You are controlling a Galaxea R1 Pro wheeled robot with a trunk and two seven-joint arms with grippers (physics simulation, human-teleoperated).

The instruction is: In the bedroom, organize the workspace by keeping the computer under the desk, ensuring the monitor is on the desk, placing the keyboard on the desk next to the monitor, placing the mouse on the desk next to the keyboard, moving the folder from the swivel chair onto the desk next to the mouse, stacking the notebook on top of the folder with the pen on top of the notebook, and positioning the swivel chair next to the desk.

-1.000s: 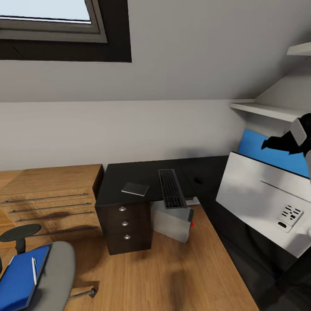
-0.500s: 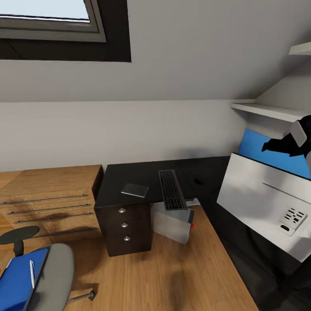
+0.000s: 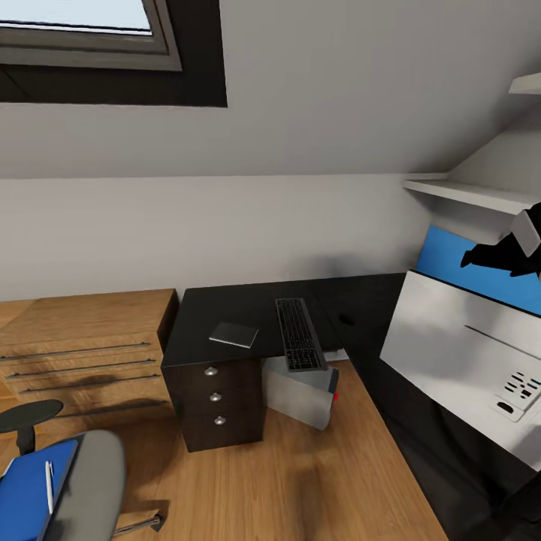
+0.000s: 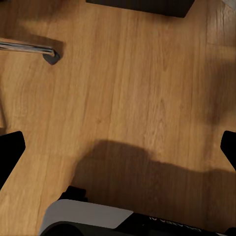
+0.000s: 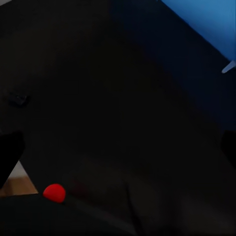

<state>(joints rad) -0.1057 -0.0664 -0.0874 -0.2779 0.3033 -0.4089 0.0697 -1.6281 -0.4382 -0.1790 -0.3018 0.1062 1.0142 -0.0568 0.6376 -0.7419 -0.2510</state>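
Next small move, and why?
Probably turn left toward the chair: the folder and pen lie on its seat at the head view's edge, and the left gripper hangs open over floor.

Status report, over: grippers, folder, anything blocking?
Left gripper open, empty over floor. Folder on swivel chair, pen atop. Desk holds keyboard, notebook.

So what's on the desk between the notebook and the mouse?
In the head view the keyboard lies between the notebook and the mouse, on the desk.
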